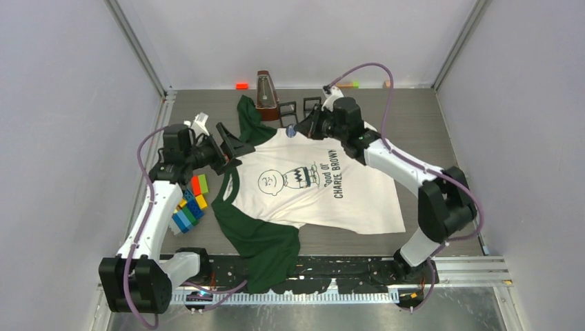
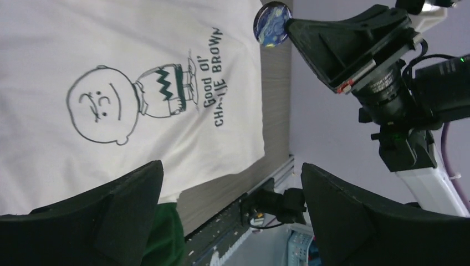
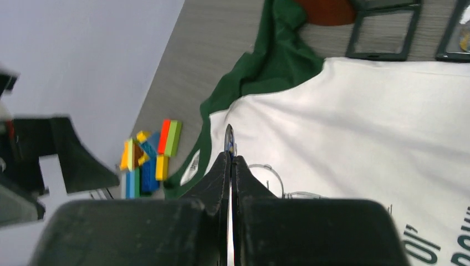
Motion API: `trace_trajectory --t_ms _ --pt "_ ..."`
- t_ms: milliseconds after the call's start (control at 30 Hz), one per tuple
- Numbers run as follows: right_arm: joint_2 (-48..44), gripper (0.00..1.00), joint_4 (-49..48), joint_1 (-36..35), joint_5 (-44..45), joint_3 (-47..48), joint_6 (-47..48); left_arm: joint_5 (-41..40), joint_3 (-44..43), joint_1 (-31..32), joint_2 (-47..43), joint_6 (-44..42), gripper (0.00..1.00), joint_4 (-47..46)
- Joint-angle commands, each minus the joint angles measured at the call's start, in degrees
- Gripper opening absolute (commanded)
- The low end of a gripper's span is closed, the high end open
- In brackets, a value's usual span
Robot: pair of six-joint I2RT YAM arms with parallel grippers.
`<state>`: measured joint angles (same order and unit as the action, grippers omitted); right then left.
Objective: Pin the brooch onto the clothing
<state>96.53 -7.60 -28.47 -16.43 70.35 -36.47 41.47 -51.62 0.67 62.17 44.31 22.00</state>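
From above, the T-shirt (image 1: 324, 200) lies spread flat on the desk (image 1: 414, 117) with its print up, which gives me a smooth face to pin into. My right end effector (image 1: 303, 129) sits at the shirt's far edge, near the shoulder. It is clamped on the brooch (image 1: 291, 130), a small blue disc held over the white cloth. My left end effector (image 1: 231, 148) hovers by the collar. I judge it is placed there to steady the fabric. Toy blocks (image 1: 190, 205) lie beside my left arm, off the shirt.

From my left wrist, my left fingers (image 2: 127, 216) are spread wide with nothing between them, and the cartoon print lies beyond them. The brooch (image 2: 272, 25) shows its painted face here, pinched at the rim by my right end effector (image 2: 289, 25).

From my right wrist, the two fingers are pressed together on the brooch (image 3: 229, 138), seen edge-on and jutting past the tips. Gripping the rim should leave its back free for the cloth. I cannot make out the pin, nor whether the disc touches the shirt.
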Motion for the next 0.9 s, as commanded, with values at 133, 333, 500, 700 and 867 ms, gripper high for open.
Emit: trace_trajectory --t_ms 133,333,500,700,867 --pt "-17.44 0.01 3.31 -15.12 18.90 -9.89 26.07 0.36 5.26 8.90 -0.89 21.11 0.99 -14.10" --pt "-20.82 0.01 3.68 -23.65 27.98 -11.89 35.24 -0.96 8.31 11.83 0.01 28.16 1.00 -15.34" --pt "-21.05 0.01 3.67 -30.64 33.59 -11.90 43.72 -3.09 9.59 13.34 -0.99 30.82 1.00 -15.47" --pt "-20.88 0.01 2.54 -35.80 36.47 -11.82 49.67 -1.88 10.28 13.48 1.42 30.97 1.00 -13.68" --pt "-20.01 0.01 2.97 -38.50 38.77 -11.20 53.44 -1.00 9.91 14.00 2.18 30.31 0.79 -14.22"
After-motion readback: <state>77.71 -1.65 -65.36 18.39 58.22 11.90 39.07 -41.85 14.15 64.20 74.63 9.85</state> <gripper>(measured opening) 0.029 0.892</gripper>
